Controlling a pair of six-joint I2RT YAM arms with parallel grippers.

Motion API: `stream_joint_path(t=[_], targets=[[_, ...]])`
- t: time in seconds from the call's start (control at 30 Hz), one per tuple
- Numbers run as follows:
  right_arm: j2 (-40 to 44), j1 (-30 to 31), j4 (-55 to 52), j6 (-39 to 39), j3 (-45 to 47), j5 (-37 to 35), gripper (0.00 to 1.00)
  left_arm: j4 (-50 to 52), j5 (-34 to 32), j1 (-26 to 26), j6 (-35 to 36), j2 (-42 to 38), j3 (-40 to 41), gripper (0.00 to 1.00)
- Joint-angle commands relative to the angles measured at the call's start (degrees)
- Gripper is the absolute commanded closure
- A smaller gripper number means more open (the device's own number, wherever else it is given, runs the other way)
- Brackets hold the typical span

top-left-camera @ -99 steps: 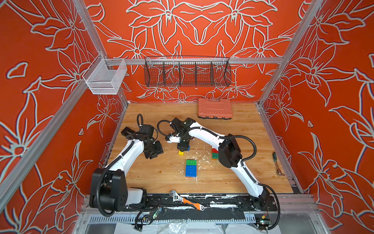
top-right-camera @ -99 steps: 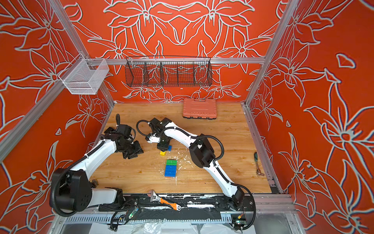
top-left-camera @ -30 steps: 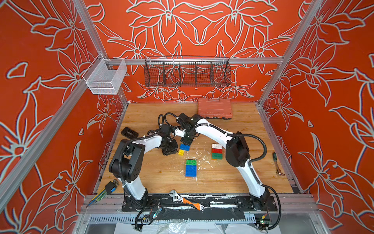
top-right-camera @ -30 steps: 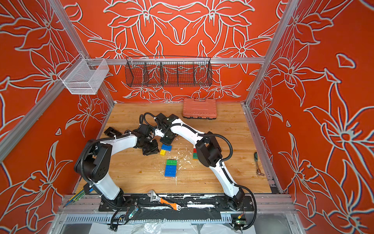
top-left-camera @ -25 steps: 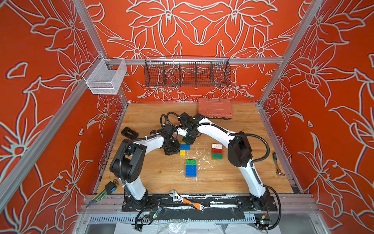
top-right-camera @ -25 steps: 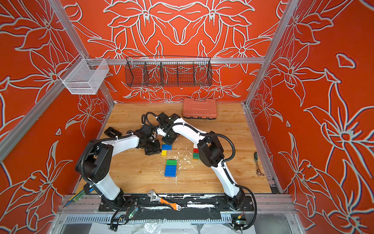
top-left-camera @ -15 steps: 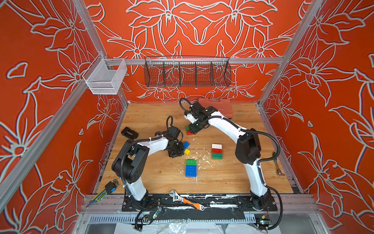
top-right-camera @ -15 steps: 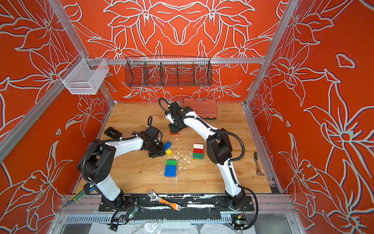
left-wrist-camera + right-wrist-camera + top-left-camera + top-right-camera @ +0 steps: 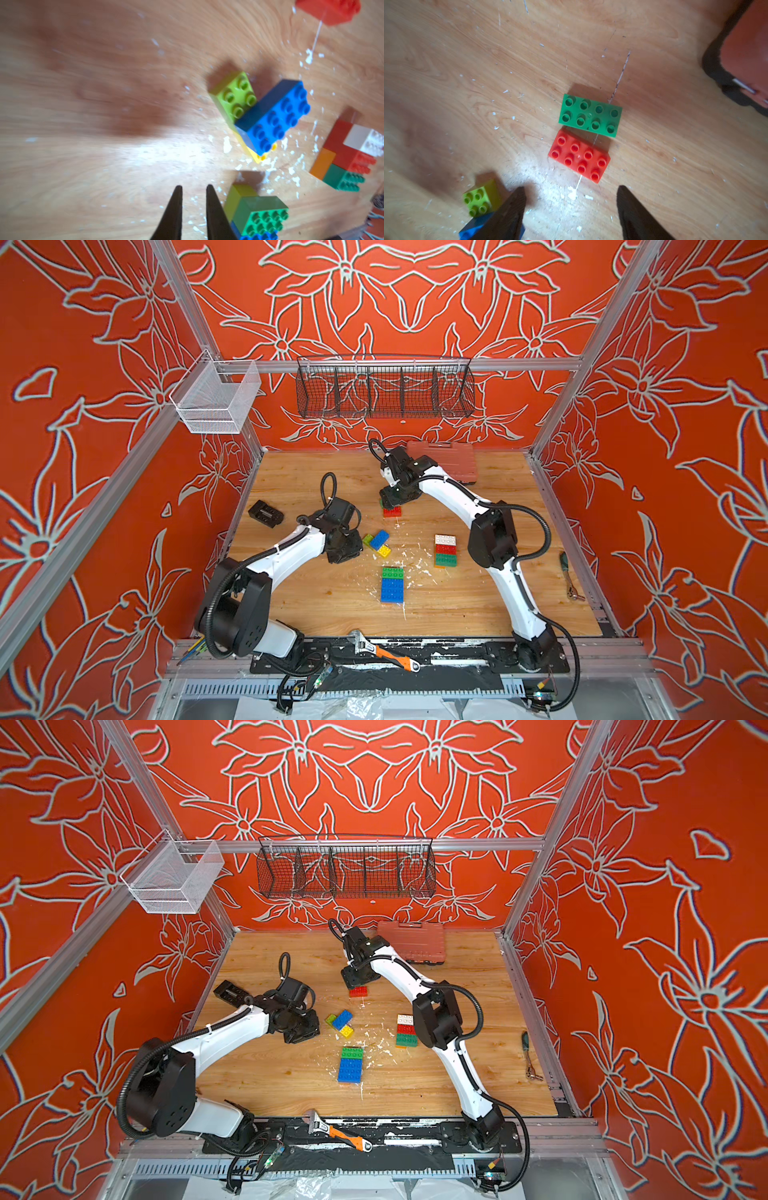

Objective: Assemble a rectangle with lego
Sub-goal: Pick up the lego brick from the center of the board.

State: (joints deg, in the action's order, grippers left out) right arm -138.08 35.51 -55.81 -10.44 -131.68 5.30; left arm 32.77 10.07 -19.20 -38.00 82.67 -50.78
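Showing lego scattered on a wooden table (image 9: pixel 332 608), a pink case (image 9: pixel 451 462) at the back. Showing a blue-and-green block (image 9: pixel 392 585) near the front, a white, red and green block (image 9: pixel 445 551) beside it. Hanging the left pincer (image 9: pixel 194 186) almost closed, gripping nothing, just beside a lime, blue and yellow cluster (image 9: pixel 274 112). Hanging the right pincer (image 9: pixel 570 187) wide open, empty, over a red brick (image 9: pixel 579 159) just beside a green brick (image 9: pixel 590 115).

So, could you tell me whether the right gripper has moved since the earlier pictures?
Yes. The right gripper has moved rearward, closer to the salmon-pink case.
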Motion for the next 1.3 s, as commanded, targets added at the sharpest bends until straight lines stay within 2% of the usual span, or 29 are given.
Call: stream_joint_path(t=[0.0,0.2,0.4,0.63,0.9,1.27], targets=[[-3.47,0.26,-6.26,-4.49,-4.42,-3.03,0.26,2.92,-1.36,1.33,2.37,-0.99,1.50,0.79],[-4.76,1.53,-4.33,-9.95,-5.07,-6.79,0.21,1.95,-1.10,1.54,3.50,-1.94,2.54,0.78],[-7.45,2.00,-7.03,-13.00,-7.45,-6.03,0.08,1.50,-1.62,1.90,4.87,-3.47,3.72,0.76],[-8.76,2.90,-6.33,-15.20,-7.14,-6.51,0.09,1.50,-2.15,2.38,6.25,-4.82,4.81,0.76],[-10.87,2.90,-7.08,-16.02,-9.37,-7.70,0.17,0.82,-1.98,3.20,7.13,-6.43,6.66,0.75],[-13.69,2.90,-8.77,-15.32,-13.61,-8.37,0.20,-0.52,-1.05,3.90,7.66,-5.85,9.02,0.75]])
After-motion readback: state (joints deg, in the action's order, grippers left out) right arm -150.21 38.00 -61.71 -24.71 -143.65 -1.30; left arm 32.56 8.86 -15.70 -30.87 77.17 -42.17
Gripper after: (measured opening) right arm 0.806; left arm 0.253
